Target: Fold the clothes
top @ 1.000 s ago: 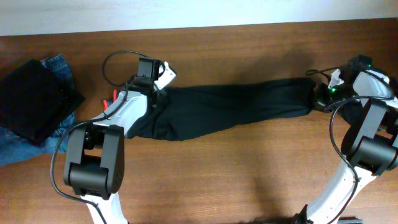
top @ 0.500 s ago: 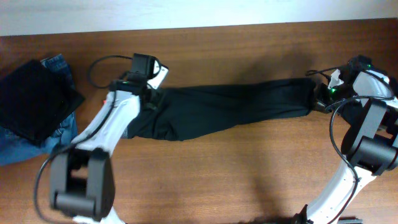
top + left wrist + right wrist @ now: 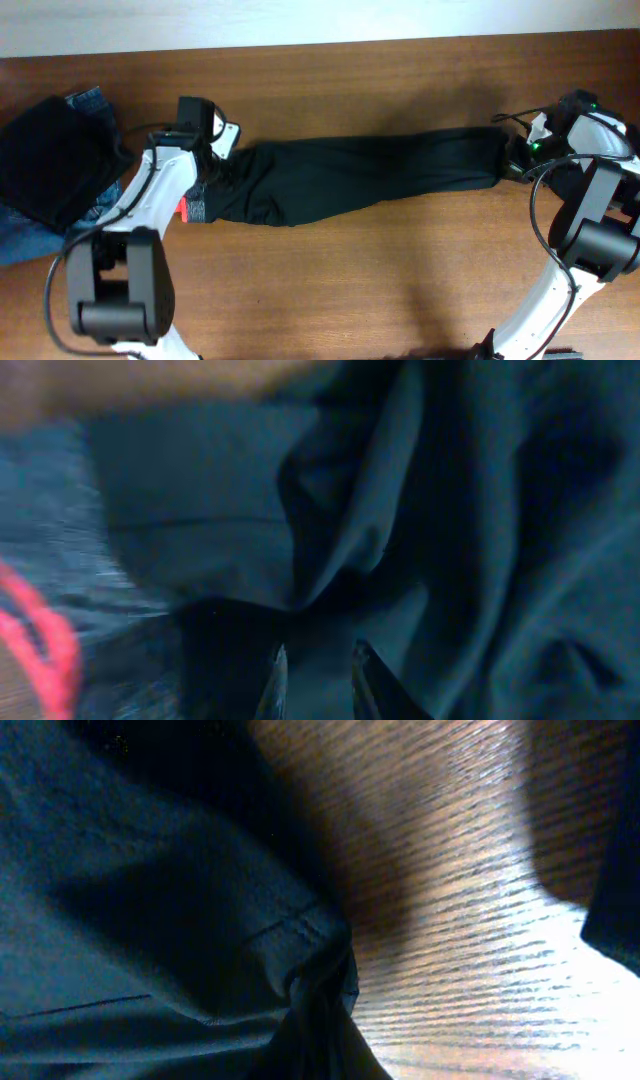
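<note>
The clothes, black trousers [image 3: 370, 175], lie stretched left to right across the wooden table [image 3: 350, 290]. Their grey waistband with red trim [image 3: 195, 210] shows at the left end. My left gripper [image 3: 215, 168] is at that waist end. In the left wrist view its gripper [image 3: 316, 682] stands narrow, with dark cloth [image 3: 330, 520] beneath the parted, empty tips and red trim [image 3: 40, 650] at the left. My right gripper [image 3: 512, 158] is shut on the leg end. In the right wrist view the hem [image 3: 300, 935] bunches toward the jaws and the fingers are hidden.
A folded black garment [image 3: 55, 160] lies on blue denim jeans [image 3: 95, 105] at the far left, close to my left arm. The table's back edge meets a white wall [image 3: 320, 20]. Bare wood [image 3: 480, 870] lies beside the leg end.
My left gripper moved toward the near table edge along the waist end and its jaws narrowed over the cloth, which uncovered the grey waistband and red trim. The right arm has not moved.
</note>
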